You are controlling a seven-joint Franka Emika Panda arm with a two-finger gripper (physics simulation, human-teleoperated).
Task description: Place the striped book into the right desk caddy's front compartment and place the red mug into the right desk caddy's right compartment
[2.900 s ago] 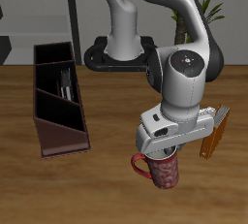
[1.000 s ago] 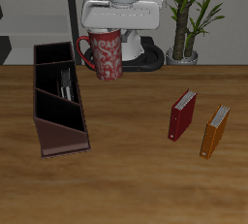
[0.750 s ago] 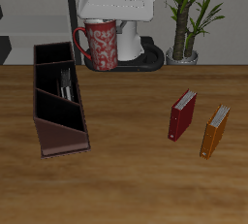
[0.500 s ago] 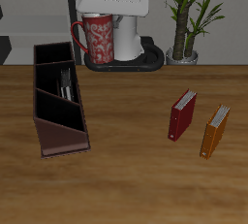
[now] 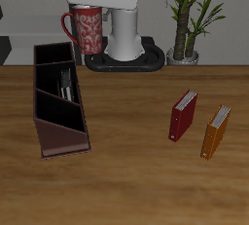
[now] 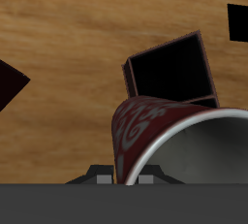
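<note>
My gripper (image 5: 89,13) is shut on the red mug (image 5: 86,30) and holds it upright, high in the air, above and just behind the far end of the desk caddy (image 5: 43,120). The caddy is a long maroon-brown box with its low sloped end toward the table's front. The striped book (image 5: 66,83) stands inside it, in the section between the diagonal divider and the far end. In the wrist view the mug (image 6: 145,131) fills the foreground, and the caddy's squarish end compartment (image 6: 170,69) lies open and dark below it.
A plain red book (image 5: 182,115) and an orange book (image 5: 216,131) stand on the table away from the caddy. The robot base (image 5: 124,56) and a potted plant (image 5: 187,24) are at the back. A shelf stands behind the caddy.
The gripper lifted the mug from near the table's front, carried it to the back and then sideways toward the caddy's far end. Books and caddy have not moved.
</note>
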